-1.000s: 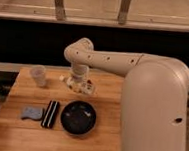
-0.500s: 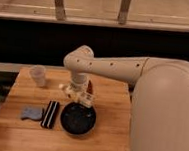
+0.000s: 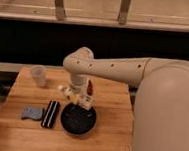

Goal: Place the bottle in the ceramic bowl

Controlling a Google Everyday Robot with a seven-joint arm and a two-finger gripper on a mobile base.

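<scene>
A: What was seen of the surface and the room?

B: A pale wooden butcher-block table point(image 3: 106, 141) was seen under warm light; behind it a dark band of wall was seen, topped by a pale ledge and metal window bars point(image 3: 60, 1); a translucent plastic cup point(image 3: 39, 75) was stood upright near the back left corner; a small grey-blue cloth-like item point(image 3: 31, 113) was laid at the left front, with a black rectangular striped block point(image 3: 50, 114) just beside it.

A: And the task's things?

B: The shallow round glossy black ceramic bowl point(image 3: 77, 120) was set right of the block; the small cream-white cylindrical bottle point(image 3: 71, 94) was held tilted, cap to the left, above the bowl's back rim; whether it touched the rim could not be told.

A: The gripper?

B: The cream-coloured arm point(image 3: 114, 68) was bent down from the right; the gripper point(image 3: 80, 97) was placed over the bowl's far edge, its fingers clamped on the bottle; a small dark-red oblong object point(image 3: 90, 86) was glimpsed just behind it.
</scene>
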